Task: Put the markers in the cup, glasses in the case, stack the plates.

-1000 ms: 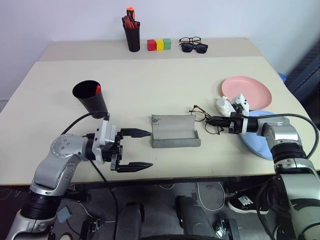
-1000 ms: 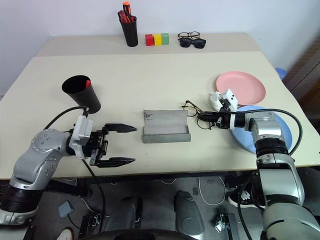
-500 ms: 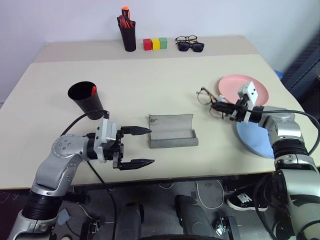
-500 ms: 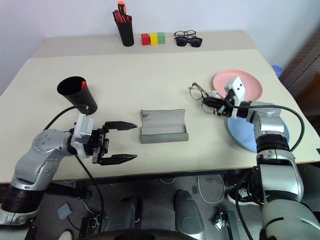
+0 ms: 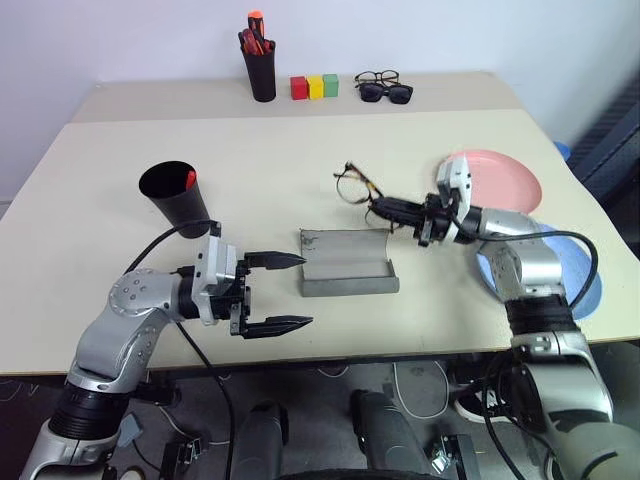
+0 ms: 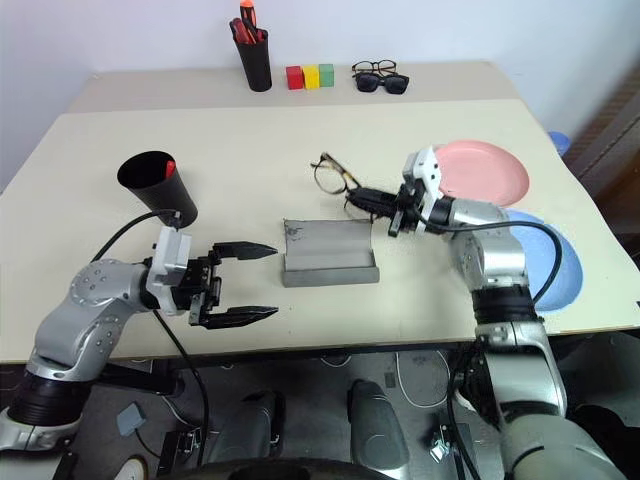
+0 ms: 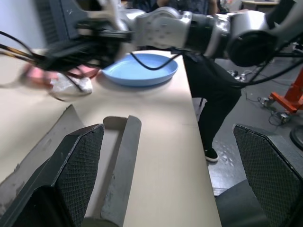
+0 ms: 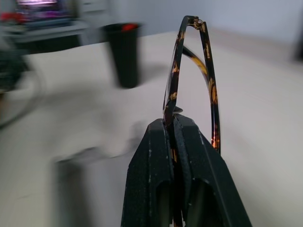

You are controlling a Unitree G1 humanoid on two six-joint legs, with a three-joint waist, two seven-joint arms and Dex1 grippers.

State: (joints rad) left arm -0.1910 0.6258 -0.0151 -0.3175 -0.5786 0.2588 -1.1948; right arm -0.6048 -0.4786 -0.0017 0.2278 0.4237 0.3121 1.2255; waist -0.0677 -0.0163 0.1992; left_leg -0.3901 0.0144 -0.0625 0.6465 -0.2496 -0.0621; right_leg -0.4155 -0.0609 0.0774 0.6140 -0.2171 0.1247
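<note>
- Right gripper: you see its jaws clenched on the wire-framed glasses, pinching the frame near one lens; the right wrist view shows the two black fingers pressed together with the thin mottled frame rising between them.
- Glasses: held in the air above the desk, just behind the far edge of the open case, lenses tilted up and away from the gripper.
- Grey spectacle case: lies open at the middle of the desk, lid standing on the far side, tray empty, between the two grippers.
- Left gripper: you see its jaws released, spread wide and pointing level toward the case from the left; nothing lies between the fingers, and the tips stand near the case without touching it.
- Black tapered cup: stands upright on the left part of the desk, behind the left gripper; a red-orange marker cap shows at its rim.
- Salmon pink plate: rests on the right side of the desk, behind the right arm.
- Light blue plate: lies nearer the desk's front right edge, partly hidden by the right arm, apart from the pink plate and not stacked.
- Back edge of the desk: a narrow black pen holder with red-orange pens, three coloured blocks in red, yellow and green, and two further pairs of dark spectacles.
</note>
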